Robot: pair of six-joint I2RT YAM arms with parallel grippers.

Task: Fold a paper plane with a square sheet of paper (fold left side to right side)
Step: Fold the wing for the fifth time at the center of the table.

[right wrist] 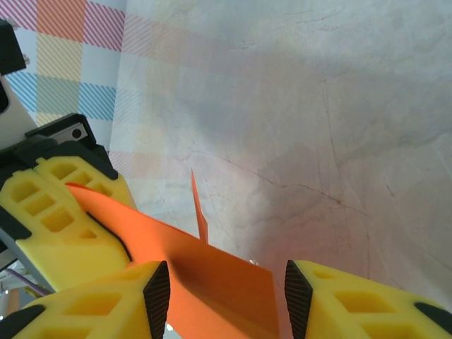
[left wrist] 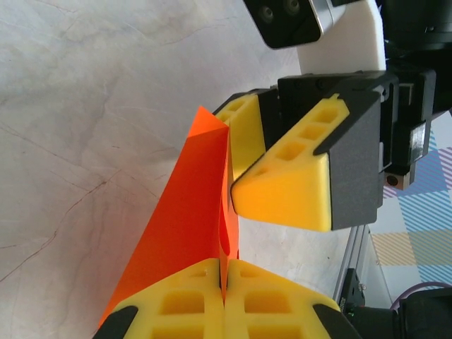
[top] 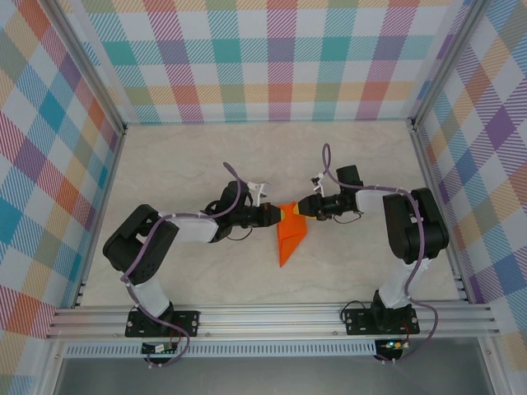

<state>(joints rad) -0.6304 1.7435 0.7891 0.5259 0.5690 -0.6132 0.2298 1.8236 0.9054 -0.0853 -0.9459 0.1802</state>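
- The orange paper (top: 290,239), creased into a narrow pointed shape, is in the middle of the surface (top: 181,164), between the 2 arms.
- Its long axis runs from the pincers toward the near edge, with the tip on the near side. The far end is the held one.
- The left pincer (left wrist: 224,275) is closed tight on this far end, and the paper stands on edge between its pads.
- The right pincer (right wrist: 222,286) is half open with a paper corner inside the gap. Whether a finger touches it, I cannot tell.
- I judge the right pincer needs only to close there.
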